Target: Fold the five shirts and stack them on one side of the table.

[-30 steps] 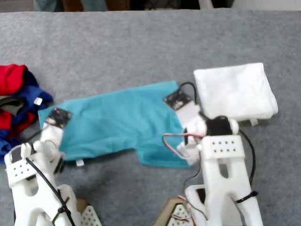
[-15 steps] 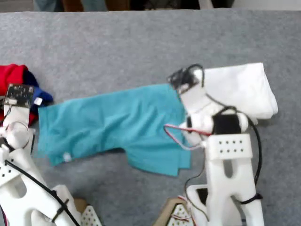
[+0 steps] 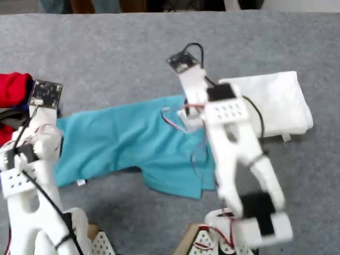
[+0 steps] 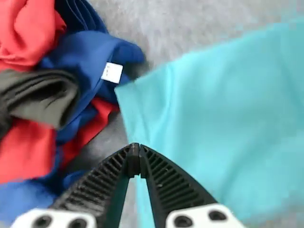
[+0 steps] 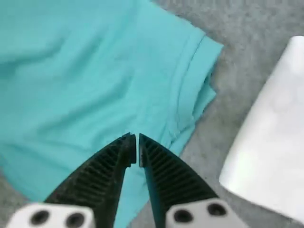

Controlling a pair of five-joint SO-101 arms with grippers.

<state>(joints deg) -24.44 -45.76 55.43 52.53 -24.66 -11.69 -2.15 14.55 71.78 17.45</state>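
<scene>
Both arms have shut their empty grippers and lifted off the teal shirt since a second ago, the right one swinging well out over the cloth. The shirt's left end has spread a little outward at its near corner, and it lies flat on the grey surface [image 3: 106, 48]. Outboard of the left end effector [image 4: 134, 154], on the side away from its partner, sits the heap of unfolded shirts [image 4: 42, 71], red, blue and dark, just beside the teal shirt's corner. That end effector is closed with nothing between its ribbed fingers. It hangs right over the teal shirt's short left edge, so the cloth runs away from its tips toward the other arm. The shirt's long axis lies across the surface from one end effector to the other, slightly slanted so that its right end is farther from the arm bases. One flap juts back toward the bases, nearer the right arm. The right end effector [image 5: 137, 142] is likewise closed, or as good as, and empty; it hovers above the sleeve at the shirt's right end. On its outer side, close beside that sleeve, rests the folded white shirt [image 3: 271, 103]. Each arm looks nearest its own end, so the next fold most likely turns on both coming straight down there.
</scene>
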